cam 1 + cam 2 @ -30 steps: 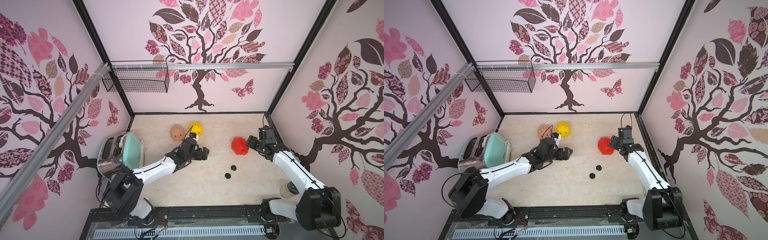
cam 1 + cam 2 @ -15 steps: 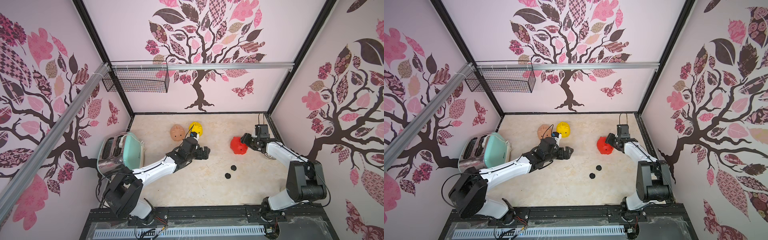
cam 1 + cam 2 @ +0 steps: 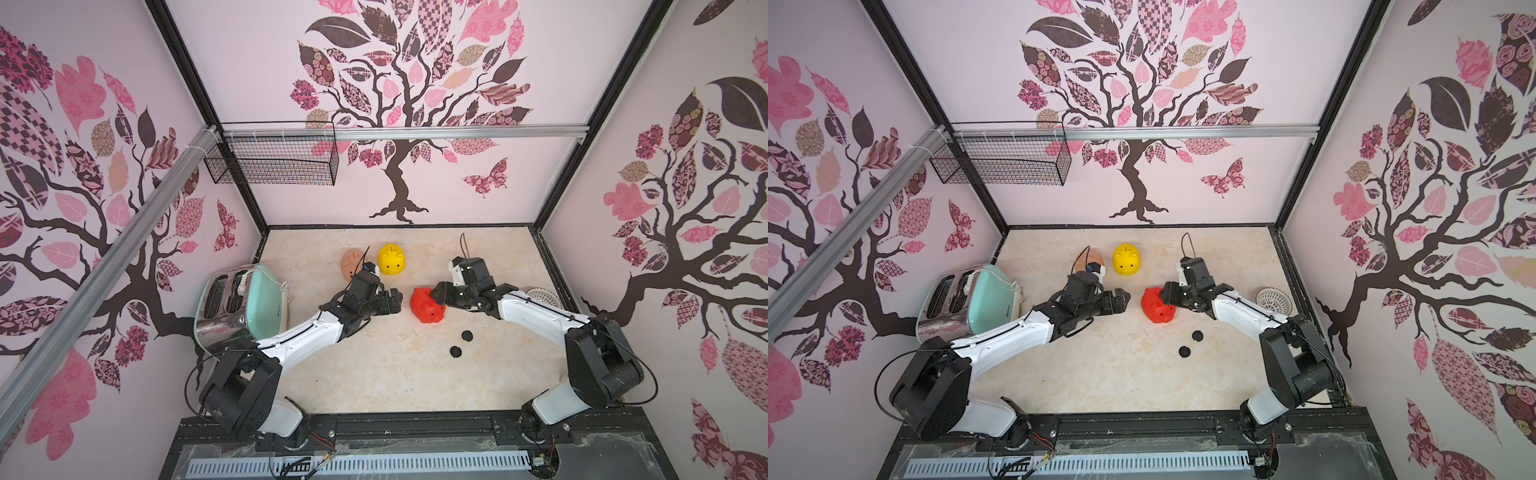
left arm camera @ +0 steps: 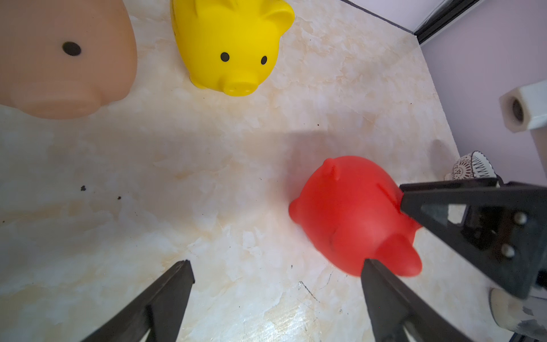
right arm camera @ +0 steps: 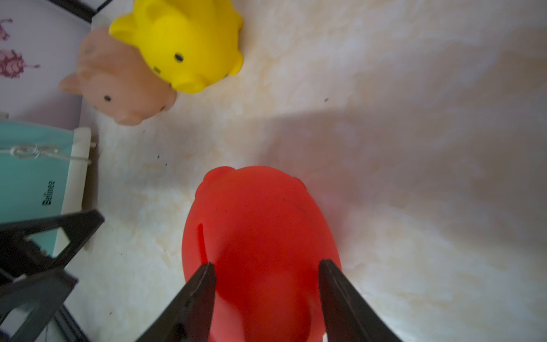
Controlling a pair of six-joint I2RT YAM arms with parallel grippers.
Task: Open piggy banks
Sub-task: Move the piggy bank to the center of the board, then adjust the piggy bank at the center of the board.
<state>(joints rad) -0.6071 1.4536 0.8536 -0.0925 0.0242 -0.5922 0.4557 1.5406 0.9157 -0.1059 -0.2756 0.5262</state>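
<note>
Nearest the rig, just on the near side of the red pig (image 3: pixel 426 305), two loose black plugs (image 3: pixel 467 335) lay on the table. The red pig itself sat mid-table, snout toward the plugs, and its belly plug was out of sight. The right gripper (image 5: pixel 266 265) straddled the pig's head end with its fingers partly apart, one beside the coin slot. Whether they truly pinched it I could not tell. The left gripper (image 4: pixel 276 263) hung just beside the pig's other flank, its fingers spread wide and empty. Beyond the red pig, toward the back wall, stood the yellow pig (image 3: pixel 390 259) and the peach pig (image 3: pixel 351 264), close together.

The likeliest trouble seemed to be the glossy, rounded body. A squeeze on that curve could squirt the pig free or roll it onto the plugs. With both grippers crowding one small pig, a reach for its belly could also knock finger against finger.
</note>
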